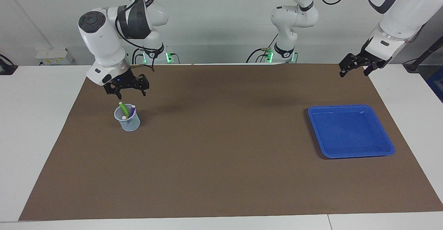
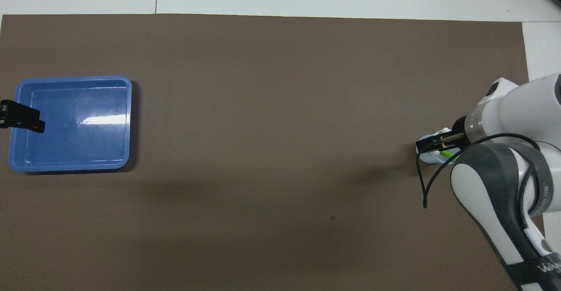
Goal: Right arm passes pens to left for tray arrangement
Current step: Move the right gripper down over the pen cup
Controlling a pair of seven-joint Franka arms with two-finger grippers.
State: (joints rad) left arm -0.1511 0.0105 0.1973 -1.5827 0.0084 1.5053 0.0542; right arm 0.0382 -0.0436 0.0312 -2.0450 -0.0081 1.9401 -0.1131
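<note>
facing view: high, across the table, looking toward both arm bases, well back
overhead view: high above the robots' end, looking steeply down
shared: brown mat (image 1: 221, 143), blue tray (image 1: 350, 131) (image 2: 70, 124), cup of pens (image 1: 127, 118)
</note>
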